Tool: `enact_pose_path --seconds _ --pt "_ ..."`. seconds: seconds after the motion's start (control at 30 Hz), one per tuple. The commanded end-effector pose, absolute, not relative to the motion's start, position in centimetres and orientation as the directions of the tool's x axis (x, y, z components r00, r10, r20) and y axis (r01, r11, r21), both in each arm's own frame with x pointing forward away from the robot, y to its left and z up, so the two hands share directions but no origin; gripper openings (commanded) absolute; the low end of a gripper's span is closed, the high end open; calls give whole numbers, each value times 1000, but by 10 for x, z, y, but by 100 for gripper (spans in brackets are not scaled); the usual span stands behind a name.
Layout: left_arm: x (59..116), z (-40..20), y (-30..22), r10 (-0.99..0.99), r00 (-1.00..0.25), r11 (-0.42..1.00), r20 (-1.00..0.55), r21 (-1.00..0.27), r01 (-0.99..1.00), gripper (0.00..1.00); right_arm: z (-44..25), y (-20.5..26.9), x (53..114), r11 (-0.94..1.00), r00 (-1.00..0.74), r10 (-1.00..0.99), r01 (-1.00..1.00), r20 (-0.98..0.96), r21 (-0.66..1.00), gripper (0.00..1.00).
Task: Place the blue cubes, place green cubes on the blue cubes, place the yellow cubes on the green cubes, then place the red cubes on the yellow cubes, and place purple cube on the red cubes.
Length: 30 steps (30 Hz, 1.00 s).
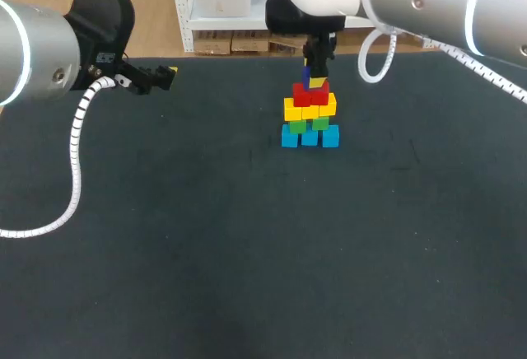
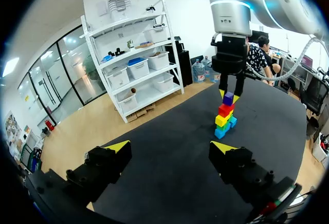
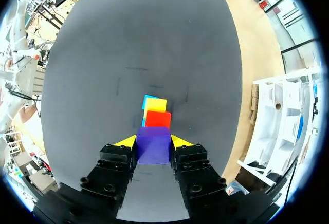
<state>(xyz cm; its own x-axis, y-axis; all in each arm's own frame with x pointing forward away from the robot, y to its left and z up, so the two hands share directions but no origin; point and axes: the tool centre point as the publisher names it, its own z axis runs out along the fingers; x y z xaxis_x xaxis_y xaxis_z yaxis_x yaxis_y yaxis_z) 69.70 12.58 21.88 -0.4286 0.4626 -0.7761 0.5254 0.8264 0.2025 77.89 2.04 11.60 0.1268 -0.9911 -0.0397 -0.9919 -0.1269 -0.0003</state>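
Observation:
A stepped tower stands at the table's far middle: blue cubes [image 1: 309,137] at the base, then green cubes [image 1: 310,123], yellow cubes [image 1: 309,109] and red cubes [image 1: 311,94]. My right gripper [image 1: 313,79] hangs straight over it, shut on the purple cube [image 3: 153,145], with one finger on each side. The purple cube [image 2: 228,99] sits right at the top of the red cubes [image 2: 225,109]; whether it rests on them I cannot tell. My left gripper [image 1: 165,75] is open at the far left with nothing between its fingers [image 2: 119,147], well away from the tower.
Dark table surface [image 1: 247,252] stretches bare around the tower on all sides. The left arm's white coiled cable [image 1: 76,153] hangs over the table's left part.

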Motion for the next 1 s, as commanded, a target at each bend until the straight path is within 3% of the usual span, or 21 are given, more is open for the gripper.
enact_pose_path --seconds 0.03,0.3,0.4,0.47,1.0 --pt "698 219 127 463 -427 824 -777 200 530 100 116 22 783 -128 127 -991 -992 -39 6 0" --pt "698 219 127 463 -427 824 -777 200 530 100 113 23 785 -125 124 -992 -992 -38 11 1" --pt "698 219 127 463 -427 824 -777 200 530 100 112 23 786 -124 123 -992 -992 -37 12 5" --pt "698 219 127 463 -427 824 -777 200 530 100 112 23 786 -123 122 -992 -992 -36 12 16" --pt "698 219 127 463 -427 824 -777 200 530 100 109 23 788 -117 117 -993 -993 -30 7 36"
